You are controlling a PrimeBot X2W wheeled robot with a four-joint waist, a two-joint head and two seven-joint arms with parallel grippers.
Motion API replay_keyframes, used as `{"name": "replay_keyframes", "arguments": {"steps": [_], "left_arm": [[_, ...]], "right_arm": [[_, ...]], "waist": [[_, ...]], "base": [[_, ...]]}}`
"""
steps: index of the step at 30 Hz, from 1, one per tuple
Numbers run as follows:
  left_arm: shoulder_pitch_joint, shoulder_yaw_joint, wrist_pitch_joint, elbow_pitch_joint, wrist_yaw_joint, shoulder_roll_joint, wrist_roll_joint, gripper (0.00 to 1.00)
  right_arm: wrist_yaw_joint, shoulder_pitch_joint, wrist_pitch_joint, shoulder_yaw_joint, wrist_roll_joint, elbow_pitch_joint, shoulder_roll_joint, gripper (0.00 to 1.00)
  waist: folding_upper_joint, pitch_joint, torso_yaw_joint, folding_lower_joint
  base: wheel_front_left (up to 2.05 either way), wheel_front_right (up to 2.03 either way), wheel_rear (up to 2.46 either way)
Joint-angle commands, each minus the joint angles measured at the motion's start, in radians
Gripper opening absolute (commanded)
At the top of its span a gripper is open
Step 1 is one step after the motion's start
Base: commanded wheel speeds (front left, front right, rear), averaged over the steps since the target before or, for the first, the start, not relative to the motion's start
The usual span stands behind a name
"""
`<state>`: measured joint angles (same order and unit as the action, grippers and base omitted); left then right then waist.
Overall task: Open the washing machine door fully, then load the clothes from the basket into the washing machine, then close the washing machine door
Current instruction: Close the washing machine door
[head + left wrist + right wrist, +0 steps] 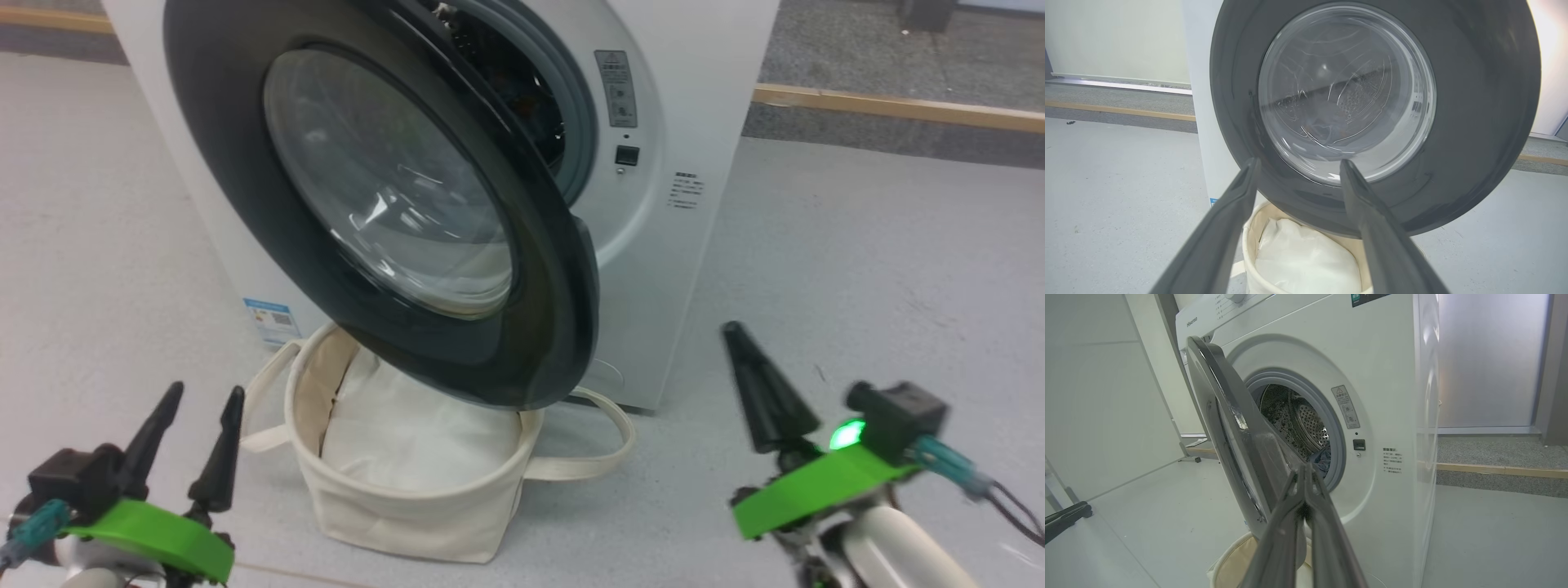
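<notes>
Over the basket (392, 514), the washing machine door (212, 147) faces left; left gripper (206, 390) apart, right gripper (733, 333) together.

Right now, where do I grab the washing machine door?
Probably take the washing machine door by its free right edge, coming from the right with the right gripper: hinged on the left and ajar, its thick rim is exposed there.
</notes>
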<state>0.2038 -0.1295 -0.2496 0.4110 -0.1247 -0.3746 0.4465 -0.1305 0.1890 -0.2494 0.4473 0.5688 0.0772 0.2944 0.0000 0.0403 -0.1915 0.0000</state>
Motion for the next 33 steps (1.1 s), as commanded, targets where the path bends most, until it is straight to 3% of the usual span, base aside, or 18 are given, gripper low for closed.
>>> {"name": "replay_keyframes", "arguments": {"steps": [1,7,13,21,33], "left_arm": [[0.055,0.029,-0.012,-0.03,-0.006,-0.019,0.009,1.0],[0.074,0.009,-0.012,-0.023,-0.006,-0.009,0.015,1.0],[0.102,-0.032,-0.012,-0.025,-0.006,0.004,0.03,1.0],[0.143,-0.07,-0.012,-0.025,-0.006,-0.004,0.047,1.0],[0.19,-0.079,-0.012,-0.047,-0.006,-0.007,0.068,1.0]], "right_arm": [[0.0,0.069,-0.012,0.054,0.017,-0.013,0.015,0.0],[0.0,0.198,-0.012,0.246,0.058,0.096,0.001,0.0],[0.0,0.306,-0.012,0.336,0.113,0.245,-0.032,0.0],[0.0,0.399,-0.012,0.32,0.129,0.377,-0.048,0.0],[0.0,0.509,-0.012,0.151,0.057,0.452,-0.018,0.0]], "waist": [[0.0,0.001,-0.014,0.0],[0.0,0.0,-0.054,0.0],[0.0,-0.011,-0.107,0.0],[0.0,-0.068,-0.155,0.0],[0.0,-0.197,-0.197,0.0]], "base": [[0.0,0.0,0.0],[0.0,0.0,0.0],[0.0,0.0,0.0],[0.0,0.0,0.0],[0.0,0.0,0.0]]}}
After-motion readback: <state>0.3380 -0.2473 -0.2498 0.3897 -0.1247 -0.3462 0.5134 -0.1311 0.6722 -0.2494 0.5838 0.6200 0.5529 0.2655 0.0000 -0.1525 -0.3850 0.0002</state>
